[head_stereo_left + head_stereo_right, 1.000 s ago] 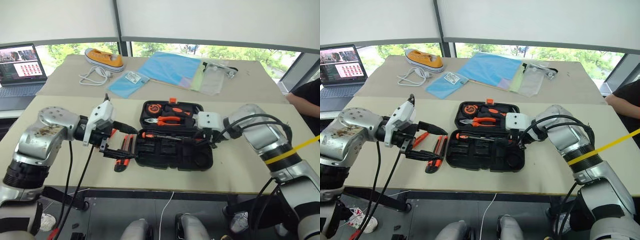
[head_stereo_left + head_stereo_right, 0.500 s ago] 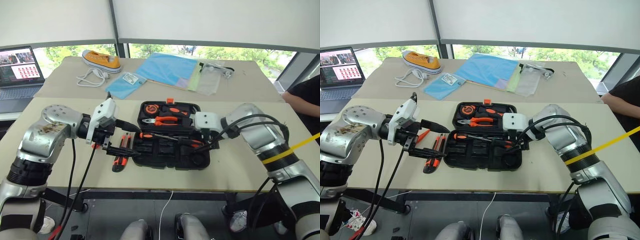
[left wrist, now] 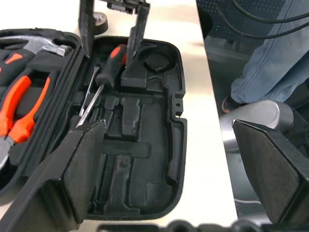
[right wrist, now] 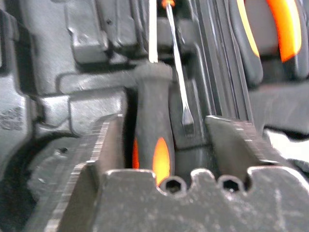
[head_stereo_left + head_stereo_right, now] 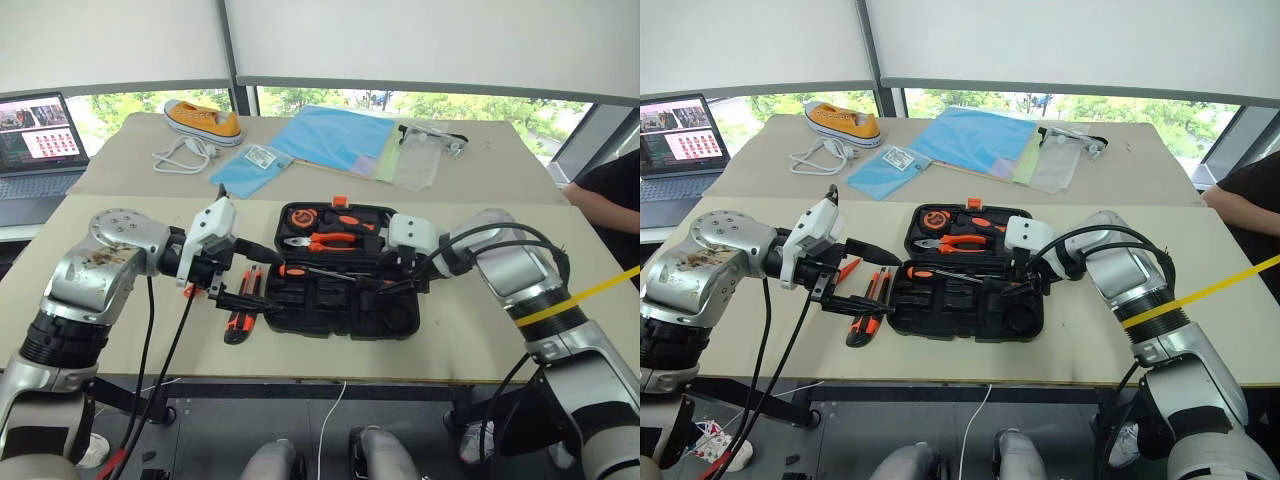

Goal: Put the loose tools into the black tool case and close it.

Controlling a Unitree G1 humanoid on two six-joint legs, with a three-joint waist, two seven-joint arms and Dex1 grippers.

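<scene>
Black tool case (image 5: 345, 285) holds screwdrivers (image 3: 99, 87); left fingers (image 3: 82, 164) wide, empty; right fingers' (image 4: 104, 145) grip unclear.

An open black tool case (image 5: 345, 285) lies on a beige table (image 5: 480, 330), the right gripper (image 5: 392, 283) reaching inside it, the left gripper (image 5: 262, 280) spread wide beside loose tools (image 5: 243, 307).

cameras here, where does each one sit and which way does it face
Head stereo pair: looks forward and down at the table with the open black tool case; both arms show.
Left wrist: looks along the open left pincer over the case's tray.
Right wrist: looks between the right pincer's fingers at a black-and-orange-handled screwdriver.
Shared: both wrist views and the head views show the case and that screwdriver.
</scene>
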